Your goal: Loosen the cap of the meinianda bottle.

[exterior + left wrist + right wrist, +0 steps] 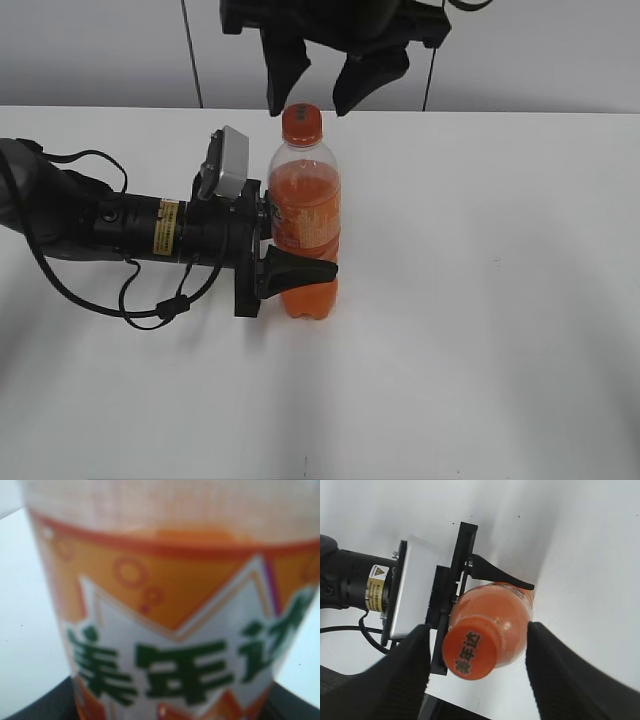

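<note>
Presently, meinianda bottle (pixel 306 225) upright on tabletop (pixel 480 300), left claw (pixel 290 240) clamped round its body, right claw (pixel 318 88) spread wide above cap (pixel 301 123), not touching.

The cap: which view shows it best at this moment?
The right wrist view: it looks straight down on the cap, showing its printed top between the open jaws. The exterior view shows the cap only from the side, small. The left wrist view shows just the label, no cap.
</note>
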You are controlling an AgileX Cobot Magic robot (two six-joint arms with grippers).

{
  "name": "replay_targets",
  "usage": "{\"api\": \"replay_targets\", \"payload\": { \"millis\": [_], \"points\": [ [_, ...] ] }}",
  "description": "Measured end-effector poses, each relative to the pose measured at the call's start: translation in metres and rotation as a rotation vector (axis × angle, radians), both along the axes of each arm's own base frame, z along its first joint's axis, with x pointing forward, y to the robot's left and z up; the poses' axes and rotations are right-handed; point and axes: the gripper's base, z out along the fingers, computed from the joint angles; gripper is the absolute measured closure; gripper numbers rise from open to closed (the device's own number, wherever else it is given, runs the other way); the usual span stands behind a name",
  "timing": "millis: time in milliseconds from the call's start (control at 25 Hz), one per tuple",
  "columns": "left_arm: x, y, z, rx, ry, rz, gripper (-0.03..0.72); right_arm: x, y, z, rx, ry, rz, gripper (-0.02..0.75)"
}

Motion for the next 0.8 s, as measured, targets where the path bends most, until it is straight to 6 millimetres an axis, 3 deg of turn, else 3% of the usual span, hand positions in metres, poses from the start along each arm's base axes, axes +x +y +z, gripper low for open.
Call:
{"api": "replay_targets", "payload": {
  "millis": [240,640,800],
  "points": [
    [0.0000,0.0000,-0.0001,0.001,0.000,0.000,0.275,0.0007,0.0060,-0.0098,-0.017,0.016,0.008,0.292],
    [0.0001,-0.0003,-0.0001,0.001,0.000,0.002,0.276,0.0007,0.0061,-0.0099,-0.015,0.019,0.005,0.363],
    [0.0001,-0.0003,-0.0001,0.001,0.000,0.002,0.276,0.0007,0.0061,-0.0099,-0.015,0.019,0.005,0.440]
  ]
}}
